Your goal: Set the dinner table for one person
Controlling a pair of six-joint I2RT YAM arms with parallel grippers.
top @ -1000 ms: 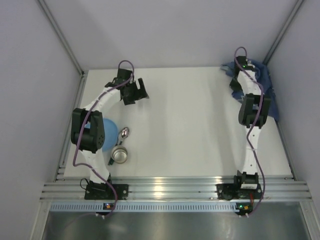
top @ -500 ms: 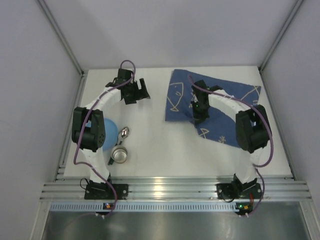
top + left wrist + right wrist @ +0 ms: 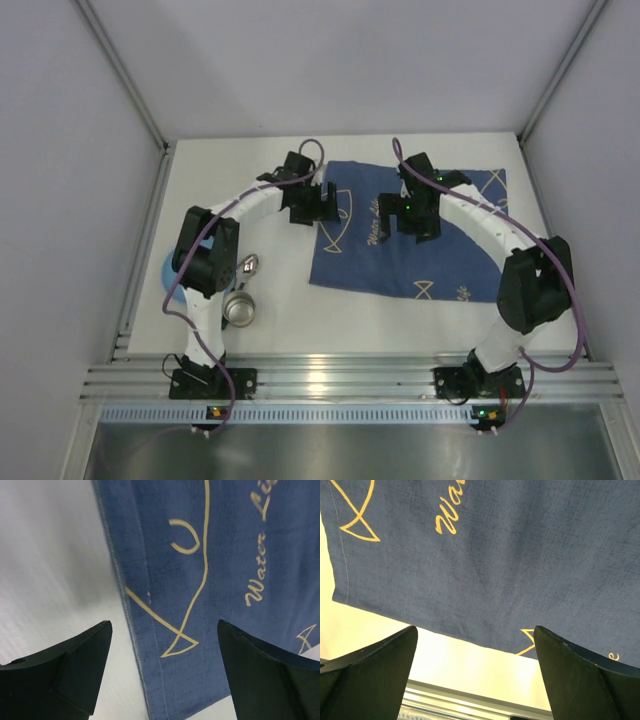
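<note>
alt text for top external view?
A dark blue fish-print cloth lies spread on the white dinner table, with both open grippers over it: left gripper at its left edge, right gripper near its middle. A spoon and metal cup sit beside the left arm.

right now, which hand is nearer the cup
Left. The left hand hangs over the cloth edge, beyond the cup; the right hand is farther right, over mid-cloth.

You can read "Water" in gold script on the blue cloth (image 3: 220,570), right side of the left wrist frame; the word above is cut off
</note>
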